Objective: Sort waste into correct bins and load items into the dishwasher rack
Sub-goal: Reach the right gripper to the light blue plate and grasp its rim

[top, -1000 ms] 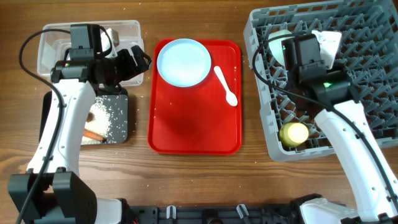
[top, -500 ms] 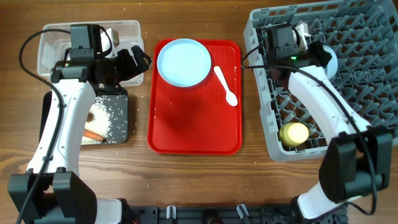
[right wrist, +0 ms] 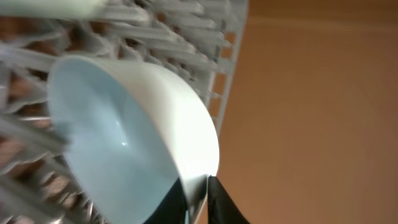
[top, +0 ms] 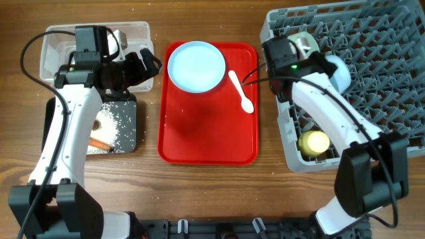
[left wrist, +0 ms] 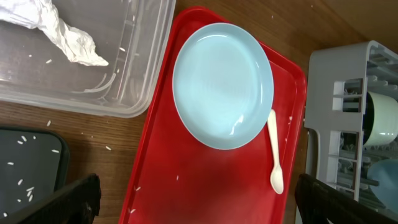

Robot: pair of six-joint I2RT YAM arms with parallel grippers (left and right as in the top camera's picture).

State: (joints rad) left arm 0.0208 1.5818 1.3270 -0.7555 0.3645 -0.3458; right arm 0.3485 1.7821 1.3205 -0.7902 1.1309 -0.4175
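Observation:
My right gripper (top: 323,64) is shut on the rim of the light blue bowl (top: 337,70), holding it tilted over the left part of the grey dishwasher rack (top: 392,40); the right wrist view shows the rim (right wrist: 124,143) pinched between the fingers (right wrist: 200,190). The pale green bowl (top: 305,42) and yellow cup (top: 314,141) sit in the rack. The light blue plate (top: 196,65) and white spoon (top: 240,91) lie on the red tray (top: 206,136). My left gripper (top: 143,64) is open and empty (left wrist: 199,205). White tissue (left wrist: 62,31) lies in the clear tub (top: 53,41). The red wrapper is out of view.
The black tray (top: 127,141) below the tub holds rice grains (top: 118,125), an orange stick (top: 99,143) and a brown lump (top: 97,123). A few rice grains lie on the red tray's left side (left wrist: 134,190). My left arm covers part of the tub and black tray.
My right arm has swung leftward across the rack's back-left corner and now carries the light blue bowl lower and more to the left. The left arm has not moved.

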